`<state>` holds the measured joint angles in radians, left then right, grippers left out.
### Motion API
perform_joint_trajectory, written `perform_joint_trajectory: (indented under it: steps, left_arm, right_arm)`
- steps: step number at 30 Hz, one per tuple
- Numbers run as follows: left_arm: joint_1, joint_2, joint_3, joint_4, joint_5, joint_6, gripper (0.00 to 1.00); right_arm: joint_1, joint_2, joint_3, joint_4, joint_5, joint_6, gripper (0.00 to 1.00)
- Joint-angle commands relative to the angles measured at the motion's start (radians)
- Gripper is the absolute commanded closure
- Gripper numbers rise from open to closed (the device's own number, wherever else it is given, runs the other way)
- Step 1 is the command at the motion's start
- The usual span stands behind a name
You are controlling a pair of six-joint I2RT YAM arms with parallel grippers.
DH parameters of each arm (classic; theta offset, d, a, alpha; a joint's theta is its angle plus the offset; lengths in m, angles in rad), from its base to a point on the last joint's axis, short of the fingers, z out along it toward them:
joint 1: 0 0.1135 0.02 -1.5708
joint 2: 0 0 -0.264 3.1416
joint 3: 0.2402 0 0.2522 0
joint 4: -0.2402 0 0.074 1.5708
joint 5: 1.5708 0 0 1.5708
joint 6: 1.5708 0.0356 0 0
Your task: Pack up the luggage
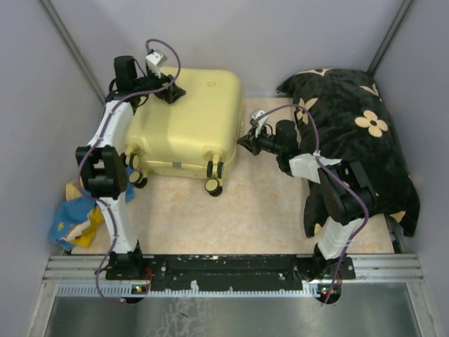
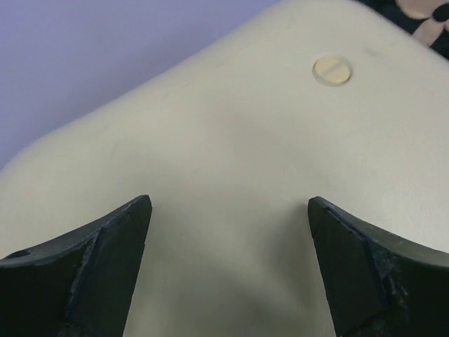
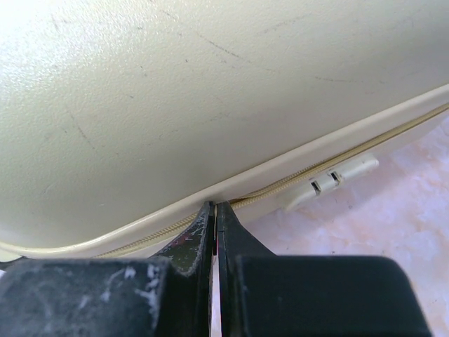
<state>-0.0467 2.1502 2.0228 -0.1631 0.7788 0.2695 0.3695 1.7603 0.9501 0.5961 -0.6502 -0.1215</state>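
Observation:
The luggage (image 1: 189,119) lies flat and closed on the table, a pale yellow hard shell with its black wheels (image 1: 212,185) toward me. My left gripper (image 1: 172,91) hovers over its far left corner. In the left wrist view its jaws (image 2: 229,203) stand wide open above the bare shell (image 2: 266,140), holding nothing. My right gripper (image 1: 242,142) is at the case's right side. Seen from the right wrist, it (image 3: 215,205) is shut, tips pressed against the zipper seam (image 3: 295,181). Whether anything is pinched between them is hidden.
A big black cloth with beige flowers (image 1: 351,133) covers the right of the table, under the right arm. A blue and yellow cloth (image 1: 74,217) lies at the left edge beside the left arm. Grey walls close in on three sides.

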Motion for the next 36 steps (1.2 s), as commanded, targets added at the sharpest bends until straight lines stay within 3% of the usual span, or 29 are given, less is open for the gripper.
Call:
perform_joint_trajectory:
  steps: [1, 6, 12, 20, 24, 29, 36]
  left_arm:
    - [0.089, -0.207, -0.167, -0.192, -0.182, 0.089, 0.0]
    - [0.126, -0.424, -0.352, -0.374, -0.318, 0.099, 0.0]
    - [0.169, -0.739, -0.658, -0.43, -0.438, 0.094, 0.0]
    - [0.194, -0.864, -0.798, -0.568, -0.5, 0.132, 0.01]
    - [0.194, -0.902, -0.879, -0.53, -0.536, 0.141, 0.07]
    - [0.194, -0.861, -0.876, -0.518, -0.511, 0.143, 0.23]
    - [0.194, -0.758, -0.814, -0.555, -0.532, 0.213, 0.76]
  right_arm:
    - [0.03, -0.059, -0.021, 0.145, 0.038, 0.062, 1.0]
    - [0.031, -0.06, -0.036, 0.184, 0.058, 0.069, 1.0]
    - [0.031, -0.059, -0.054, 0.223, 0.054, 0.072, 1.0]
    - [0.031, -0.06, -0.058, 0.231, 0.042, 0.075, 1.0]
    - [0.031, -0.055, -0.052, 0.232, 0.043, 0.08, 1.0]
    - [0.03, -0.051, -0.043, 0.229, 0.055, 0.074, 1.0]
    - [-0.022, -0.013, 0.021, 0.192, 0.102, 0.075, 1.0]
